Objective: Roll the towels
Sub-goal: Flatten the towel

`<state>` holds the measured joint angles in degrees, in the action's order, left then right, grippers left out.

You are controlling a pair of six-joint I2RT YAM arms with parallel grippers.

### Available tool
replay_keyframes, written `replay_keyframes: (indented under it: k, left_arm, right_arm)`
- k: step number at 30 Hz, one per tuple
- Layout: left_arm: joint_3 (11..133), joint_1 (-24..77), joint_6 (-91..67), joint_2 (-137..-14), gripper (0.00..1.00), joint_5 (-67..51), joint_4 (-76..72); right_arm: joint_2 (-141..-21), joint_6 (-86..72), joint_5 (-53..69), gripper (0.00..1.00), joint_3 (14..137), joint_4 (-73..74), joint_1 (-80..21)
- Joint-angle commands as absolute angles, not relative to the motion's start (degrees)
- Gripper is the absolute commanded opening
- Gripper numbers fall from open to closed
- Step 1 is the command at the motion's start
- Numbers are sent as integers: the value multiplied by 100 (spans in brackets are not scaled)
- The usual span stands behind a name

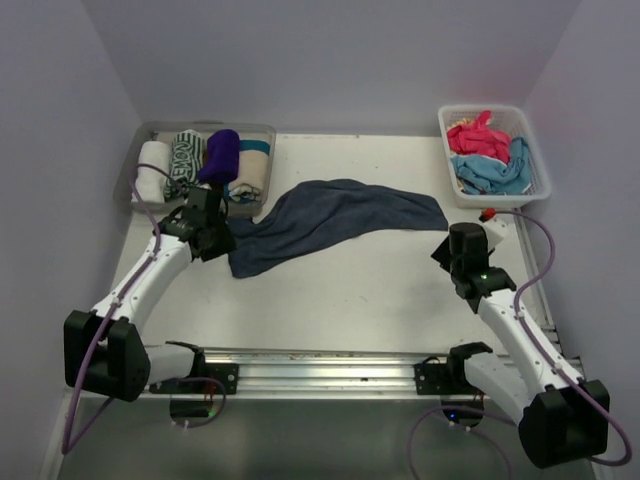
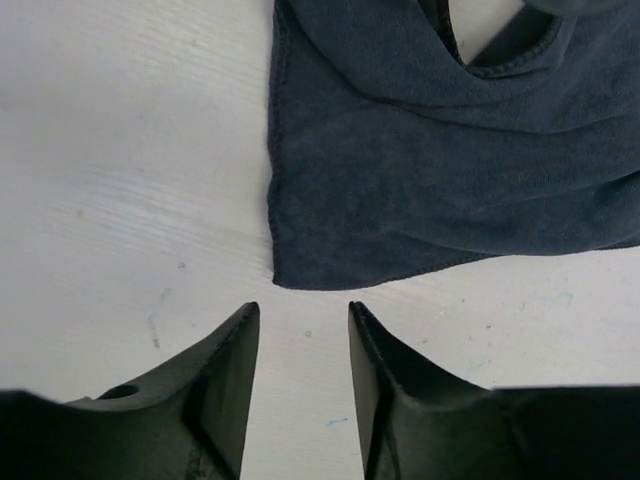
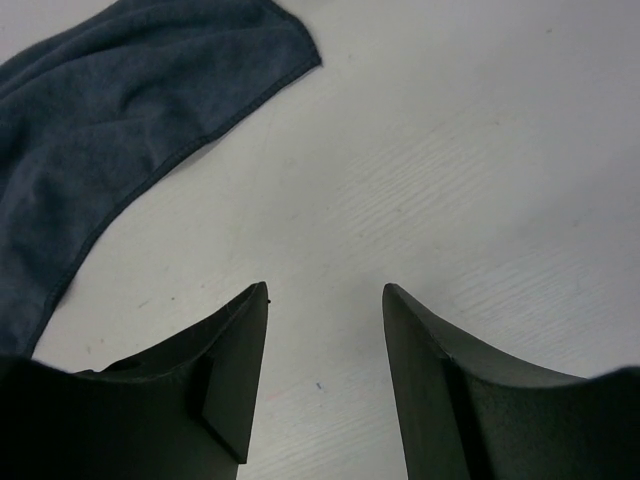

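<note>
A dark navy towel [image 1: 330, 218] lies spread and rumpled across the middle of the white table. Its corner shows in the left wrist view [image 2: 420, 180], just beyond my left gripper [image 2: 303, 310], which is open and empty over bare table. In the top view the left gripper [image 1: 222, 238] hovers at the towel's left end. My right gripper [image 1: 450, 250] is open and empty beside the towel's right end; its wrist view [image 3: 327, 290] shows the towel's corner [image 3: 130, 110] at upper left. Rolled towels, white, green-patterned, purple [image 1: 220, 155] and cream-and-teal, lie in the clear tub.
The clear plastic tub [image 1: 160, 131] stands at the back left. A white lattice basket [image 1: 538, 160] at the back right holds loose pink [image 1: 476, 136] and light blue [image 1: 492, 174] towels. A metal rail [image 1: 320, 362] runs along the near edge.
</note>
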<state>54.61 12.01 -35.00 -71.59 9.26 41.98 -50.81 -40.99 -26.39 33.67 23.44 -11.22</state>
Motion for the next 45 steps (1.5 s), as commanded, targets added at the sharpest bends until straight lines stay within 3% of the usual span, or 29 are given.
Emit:
replay_keyframes:
  k: [1,3,4,5,14,18,20,22,30,38,45]
  left_arm:
    - [5002,1178,-4348,-7417,42,432,3658]
    - [4660,1178,-4648,-7488,56,421,3551]
    - [4589,1178,-4928,-7497,68,500,3559]
    - [4518,1178,-5018,-7480,70,614,3542]
    - [4105,1178,-5397,-7953,66,668,2875]
    - [4043,1178,-5326,-8226,55,449,2165]
    - [4104,1178,-5256,-8428,32,378,2040]
    - [4358,1178,-5160,-8595,0,395,2266]
    - [3842,591,-4905,-7358,0,353,2628]
    - [3762,202,-4737,-7154,0,246,2804]
    - [3841,44,-4623,-7128,0,290,2892]
  right_arm:
    - [-5474,-3972,-1760,53,3603,1987,-1125]
    - [-5581,-3929,-1574,53,3612,1916,-1125]
    - [-5685,-3911,-1495,53,3621,1933,-1125]
    - [-5713,-3894,-1451,53,3630,1934,-1125]
    - [-6047,-3858,-1143,54,3621,1942,-1125]
    - [-6187,-3885,-1133,57,3603,2012,-1116]
    - [-6310,-3920,-1108,59,3630,2048,-1003]
    - [-6494,-3937,-845,59,3717,2031,-714]
    - [-7408,-4043,-132,56,4051,1389,166]
    - [-9103,-4245,97,52,4579,519,325]
    - [-9720,-4412,-210,52,4825,273,413]
